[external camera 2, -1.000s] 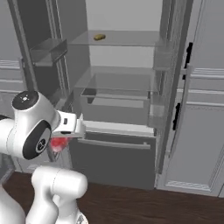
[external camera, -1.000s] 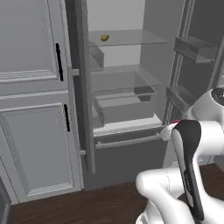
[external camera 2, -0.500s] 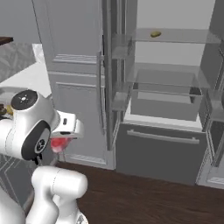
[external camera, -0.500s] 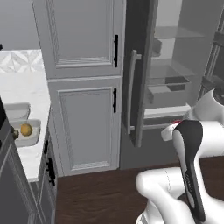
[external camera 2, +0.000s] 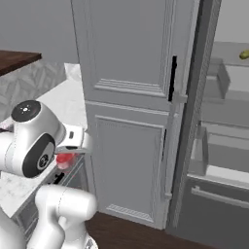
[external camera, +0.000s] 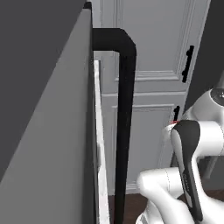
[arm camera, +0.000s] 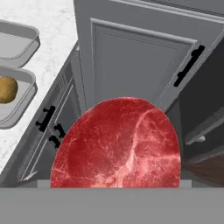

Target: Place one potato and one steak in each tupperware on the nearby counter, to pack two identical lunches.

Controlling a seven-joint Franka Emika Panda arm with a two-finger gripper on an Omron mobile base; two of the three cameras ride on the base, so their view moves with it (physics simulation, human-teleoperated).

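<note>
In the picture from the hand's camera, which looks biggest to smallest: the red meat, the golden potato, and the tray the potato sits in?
1. The steak, though it sits right at the camera, so its size is exaggerated.
2. The tupperware holding the potato, partly cut off at the picture's edge.
3. The potato, smallest.

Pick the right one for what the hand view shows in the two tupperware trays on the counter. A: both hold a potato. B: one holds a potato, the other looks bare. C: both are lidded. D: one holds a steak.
B: the nearer tupperware holds a golden potato, while the visible part of the farther tupperware looks bare; the red steak sits at the gripper.
</note>
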